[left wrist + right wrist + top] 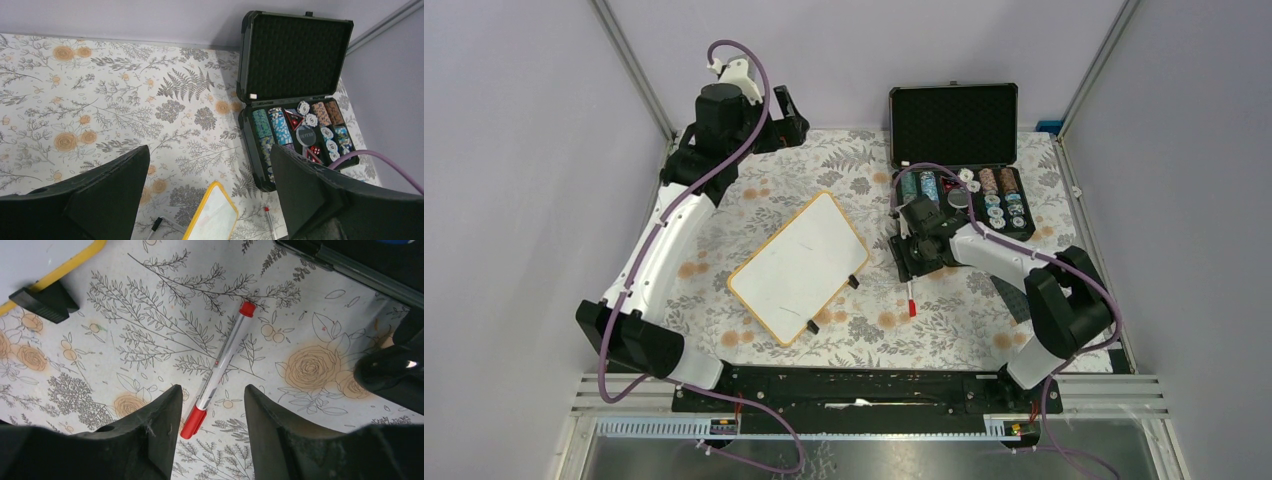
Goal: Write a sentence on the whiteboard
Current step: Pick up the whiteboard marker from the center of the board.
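Observation:
The whiteboard (799, 265) lies tilted in the middle of the floral cloth, its yellowish rim and two black feet showing. Its face looks blank; no red sentence shows on it. A red-capped marker (911, 298) lies on the cloth just right of the board. My right gripper (916, 258) is open low over the marker (220, 365), whose capped end lies between my fingers (150, 425), apart from both. A board corner (30, 255) shows at the upper left. My left gripper (786, 118) is open and empty, raised at the back left; its view shows the board's corner (212, 217) far below.
An open black case (959, 190) of poker chips and dice stands at the back right, lid (954, 120) upright, close behind my right gripper. It also shows in the left wrist view (295, 135). Metal frame posts and walls bound the table on both sides.

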`<control>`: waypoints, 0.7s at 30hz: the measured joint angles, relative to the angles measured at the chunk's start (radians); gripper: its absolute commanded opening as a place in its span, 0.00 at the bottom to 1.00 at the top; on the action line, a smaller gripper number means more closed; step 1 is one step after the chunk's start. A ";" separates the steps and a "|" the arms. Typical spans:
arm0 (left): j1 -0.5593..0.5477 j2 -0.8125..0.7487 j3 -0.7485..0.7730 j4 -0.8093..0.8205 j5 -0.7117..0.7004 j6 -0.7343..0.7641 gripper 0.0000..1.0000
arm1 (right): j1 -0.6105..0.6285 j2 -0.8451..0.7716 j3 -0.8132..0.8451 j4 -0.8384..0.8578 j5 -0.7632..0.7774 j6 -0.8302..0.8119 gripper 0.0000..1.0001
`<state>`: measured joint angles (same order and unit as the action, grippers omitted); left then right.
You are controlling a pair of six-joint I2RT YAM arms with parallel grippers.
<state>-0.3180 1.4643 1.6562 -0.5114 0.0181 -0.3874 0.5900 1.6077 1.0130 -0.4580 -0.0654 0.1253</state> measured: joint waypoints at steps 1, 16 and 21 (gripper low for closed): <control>0.000 -0.003 -0.004 0.003 -0.008 -0.006 0.99 | 0.000 0.012 0.006 0.001 -0.002 0.006 0.53; 0.000 -0.006 -0.023 0.007 -0.087 -0.037 0.99 | 0.002 0.159 0.052 0.026 0.039 0.064 0.36; 0.000 -0.006 -0.030 0.011 -0.090 -0.040 0.99 | 0.002 0.169 0.060 0.025 0.073 0.079 0.19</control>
<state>-0.3180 1.4582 1.6260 -0.5007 -0.0723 -0.4274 0.5922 1.7767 1.0733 -0.4328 0.0074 0.2047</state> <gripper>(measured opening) 0.986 0.279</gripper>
